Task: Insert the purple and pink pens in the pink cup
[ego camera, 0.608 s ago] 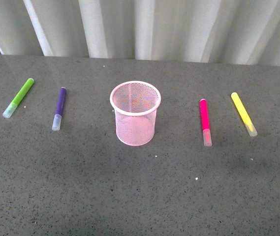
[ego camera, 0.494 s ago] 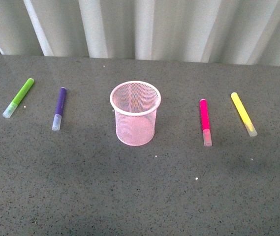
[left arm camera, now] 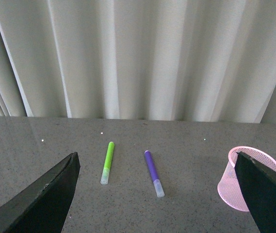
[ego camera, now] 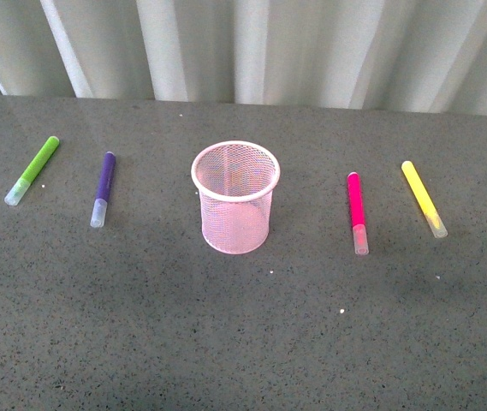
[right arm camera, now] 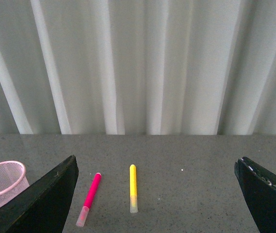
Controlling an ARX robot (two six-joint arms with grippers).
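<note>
Lying flat on the grey table (ego camera: 140, 325), the purple pen (ego camera: 103, 188) rests left of the pink cup (ego camera: 235, 224) and the pink pen (ego camera: 357, 212) right of it. Each is well apart from the cup, with its clear cap toward the robot. The left gripper (left arm camera: 155, 156) and right gripper (right arm camera: 157, 159) both show fingers spread wide, holding nothing. Expect light, rigid, smooth barrels that may roll. Take hold across the coloured mid-barrel, not the cap; how firmly the caps are seated is too small to tell. The mesh cup looks light and would probably tip if knocked. Leave the green marker (ego camera: 32, 169) and yellow marker (ego camera: 424, 199) alone.
</note>
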